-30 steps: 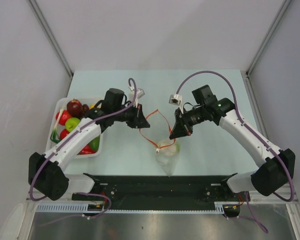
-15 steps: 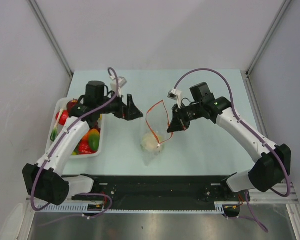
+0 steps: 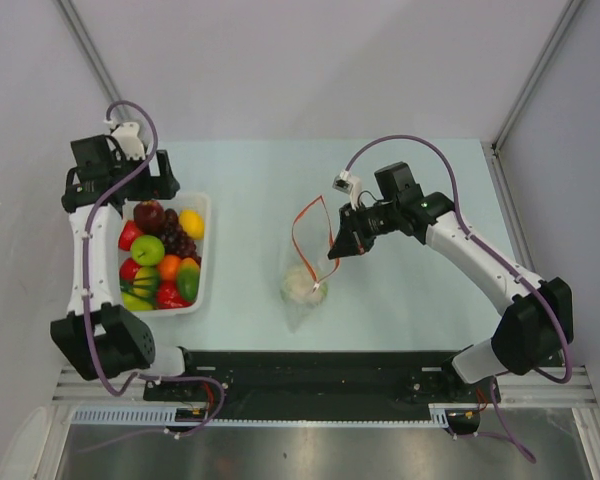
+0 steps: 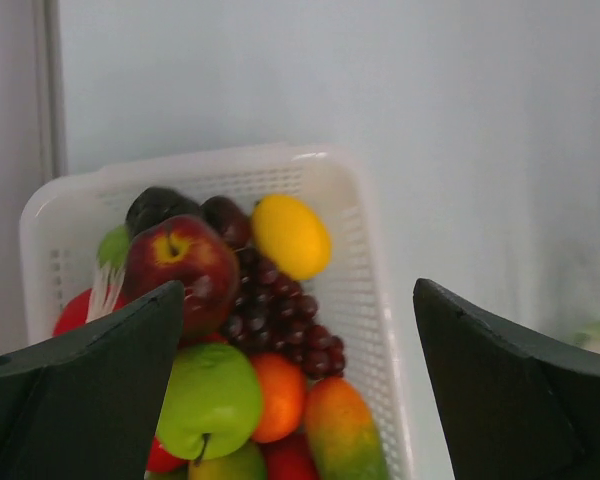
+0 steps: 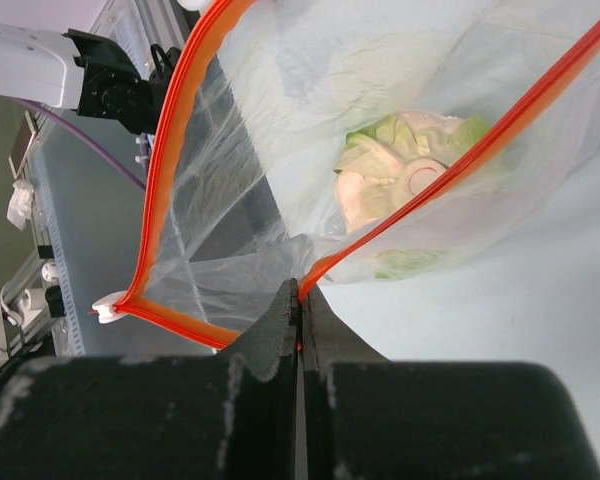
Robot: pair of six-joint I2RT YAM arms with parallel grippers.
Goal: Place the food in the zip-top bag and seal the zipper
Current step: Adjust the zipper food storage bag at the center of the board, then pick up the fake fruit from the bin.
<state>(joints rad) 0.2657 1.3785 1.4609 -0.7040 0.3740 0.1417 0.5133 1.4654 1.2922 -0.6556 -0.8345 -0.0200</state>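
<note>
At mid-desk, the small clear plastic zip-top bag (image 3: 302, 302) sits with its thin orange-red zipper strip (image 3: 295, 228) gaping and a whitish-green toy lump (image 5: 400, 165) inside. The right gripper (image 5: 300, 300) has its jaws clamped together on that strip. Over the white perforated tray (image 3: 204, 255) at the left, with its red apple (image 4: 180, 265), yellow lemon (image 4: 292, 235), dark grapes (image 4: 280, 310) and green apple (image 4: 212, 398), the left gripper (image 4: 300, 290) hovers, jaws wide apart and holding nothing.

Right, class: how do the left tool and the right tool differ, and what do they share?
The left tool is open and empty; the right tool is shut on the zipper of the zip-top bag. The left tool faces the white tray of toy fruit; the right tool faces the bag's mouth. Both have dark fingers.
</note>
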